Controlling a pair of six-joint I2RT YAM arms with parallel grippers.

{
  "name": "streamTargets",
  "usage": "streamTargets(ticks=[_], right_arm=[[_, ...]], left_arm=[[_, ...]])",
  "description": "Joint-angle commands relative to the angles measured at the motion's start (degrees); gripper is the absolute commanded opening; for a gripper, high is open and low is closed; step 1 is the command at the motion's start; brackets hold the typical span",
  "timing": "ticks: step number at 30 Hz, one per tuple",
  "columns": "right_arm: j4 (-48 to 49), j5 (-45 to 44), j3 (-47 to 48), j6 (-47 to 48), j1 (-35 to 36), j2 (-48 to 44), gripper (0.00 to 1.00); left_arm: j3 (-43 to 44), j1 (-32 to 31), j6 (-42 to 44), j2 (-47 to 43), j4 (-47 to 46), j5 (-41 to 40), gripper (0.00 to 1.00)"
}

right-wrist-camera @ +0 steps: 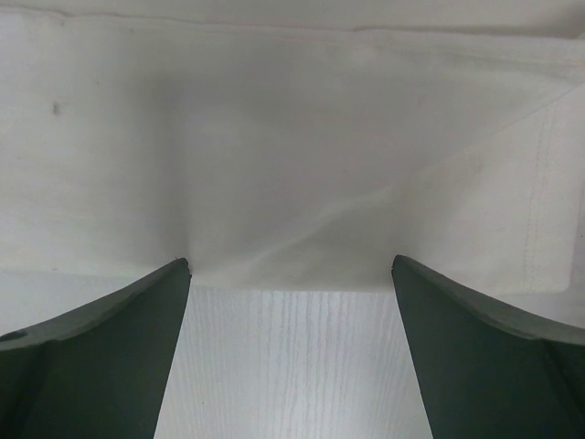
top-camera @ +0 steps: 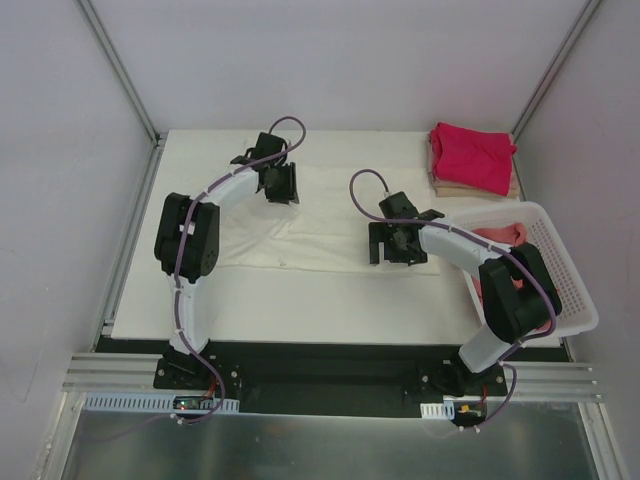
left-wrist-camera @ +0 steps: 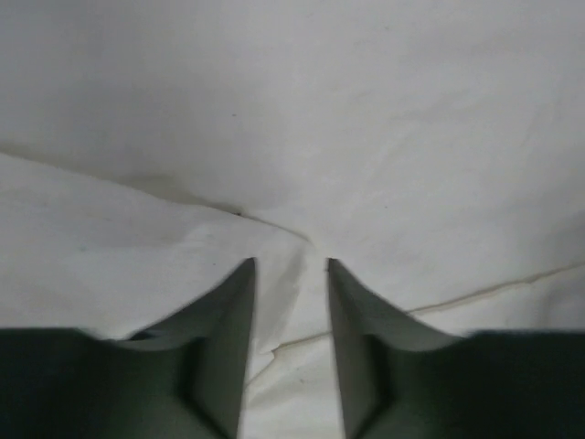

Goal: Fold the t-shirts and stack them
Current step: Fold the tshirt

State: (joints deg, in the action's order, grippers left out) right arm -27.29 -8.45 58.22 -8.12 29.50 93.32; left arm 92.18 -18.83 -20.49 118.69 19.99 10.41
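Observation:
The cream t-shirt point(top-camera: 310, 235) lies spread flat across the middle of the table. My left gripper point(top-camera: 282, 193) is low over its middle, the jaws a narrow gap apart, with wrinkled cream cloth point(left-wrist-camera: 292, 119) under and between the fingertips point(left-wrist-camera: 291, 263). My right gripper point(top-camera: 392, 256) is wide open at the shirt's near right edge, its tips point(right-wrist-camera: 291, 262) right at the hem point(right-wrist-camera: 292, 137), with bare table below. The magenta-red t-shirt point(top-camera: 470, 152) lies folded on a tan one point(top-camera: 478, 188) at the back right. The salmon-pink t-shirt point(top-camera: 503, 236) lies in the basket.
The white slotted basket point(top-camera: 560, 275) stands at the right edge, beside my right arm. The white wood-grain table point(right-wrist-camera: 292, 366) shows under the right gripper. Grey walls and metal rails close in the table on the left, back and right.

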Motion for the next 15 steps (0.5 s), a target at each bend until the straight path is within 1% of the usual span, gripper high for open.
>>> streamTargets(ticks=[1, 3, 4, 5, 7, 8, 11, 13, 15], right_arm=[[-1.19, -1.57, -0.30, -0.58, 0.21, -2.09, 0.97], [-1.36, -2.10, -0.21, -0.58, 0.21, -2.87, 0.97], [-1.45, -2.19, -0.30, -0.58, 0.21, -3.23, 0.97], [-1.45, -2.62, -0.30, -0.58, 0.21, -3.49, 0.97], [-1.45, -3.33, -0.38, -0.76, 0.12, -4.37, 0.97], [-1.45, -3.76, -0.21, -0.84, 0.12, -4.55, 0.97], [-1.36, -3.86, 0.49, -0.85, 0.12, -4.81, 0.97], [-0.84, -4.03, 1.28, -0.58, 0.04, -4.29, 0.97], [-0.92, -3.77, 2.42, -0.49, -0.05, -2.89, 0.97]], left_arm=[[3.53, -0.94, 7.83, 0.40, 2.86, 4.34, 0.62], [2.92, -1.12, 8.19, -1.44, 3.04, 4.09, 0.72], [2.48, -1.12, 8.19, -2.32, 3.30, 3.48, 0.88], [1.69, -1.12, 7.58, -4.59, 3.39, 1.64, 0.99], [0.64, -1.12, 6.96, -7.32, 3.48, -0.38, 0.99], [-0.59, -1.03, 5.91, -10.38, 3.48, -2.40, 0.99], [-3.83, -1.03, 5.03, -16.10, 3.04, -4.69, 0.99], [-5.95, -0.60, 3.97, -18.05, 2.87, -8.99, 0.99], [-9.73, 1.24, 1.69, -20.07, 2.86, -10.15, 0.99]])
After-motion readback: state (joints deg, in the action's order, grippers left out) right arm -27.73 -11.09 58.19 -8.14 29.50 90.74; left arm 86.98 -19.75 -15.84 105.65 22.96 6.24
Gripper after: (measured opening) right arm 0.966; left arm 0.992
